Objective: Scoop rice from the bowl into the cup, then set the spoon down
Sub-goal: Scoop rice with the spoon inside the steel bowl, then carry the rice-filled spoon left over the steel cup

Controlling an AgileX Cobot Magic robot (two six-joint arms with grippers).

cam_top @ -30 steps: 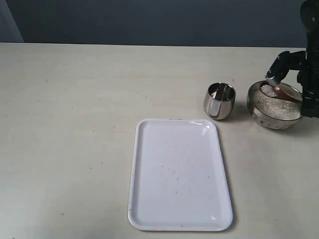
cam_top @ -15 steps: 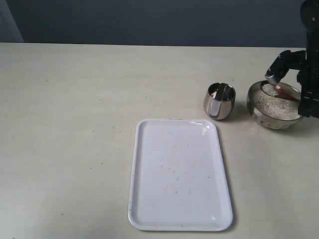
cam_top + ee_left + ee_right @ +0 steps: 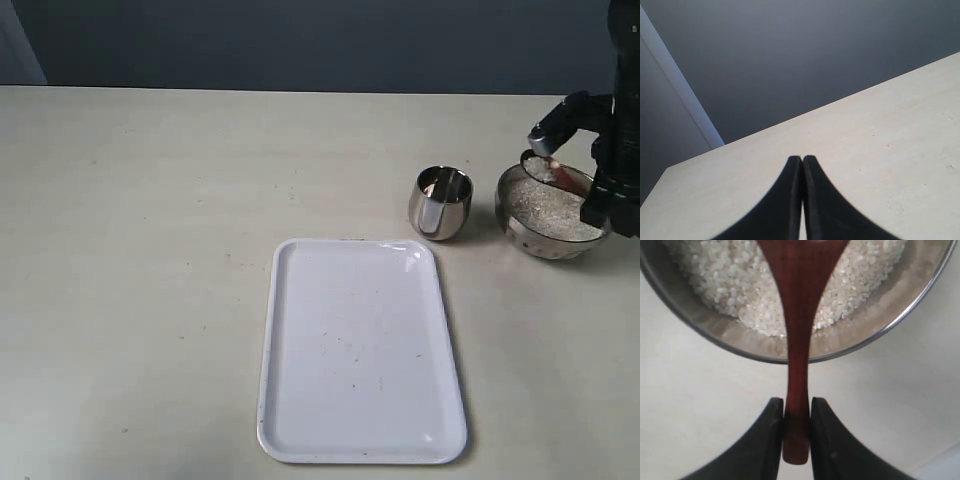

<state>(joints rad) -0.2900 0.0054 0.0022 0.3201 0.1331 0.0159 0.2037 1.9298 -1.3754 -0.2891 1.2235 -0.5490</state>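
Observation:
The steel bowl (image 3: 550,228) stands at the far right, holding white rice (image 3: 552,206). The smaller steel cup (image 3: 441,203) stands just left of it. My right gripper (image 3: 598,192) hangs over the bowl's right side, shut on the slim handle of the dark wooden spoon (image 3: 568,180). In the right wrist view my right gripper (image 3: 797,407) pinches the handle's end. The spoon (image 3: 797,330) reaches over the bowl rim (image 3: 715,337) above the rice (image 3: 735,280), its oval end cut off by the frame. My left gripper (image 3: 802,159) is shut and empty above bare table.
A white rectangular tray (image 3: 365,350) lies in front of the cup, toward the near edge. The pale table (image 3: 150,250) stretches left of it. A dark wall runs behind the table's far edge.
My right arm has turned a little and drawn slightly left, lifting the spoon's end higher over the rice. Cup, bowl and tray have not moved.

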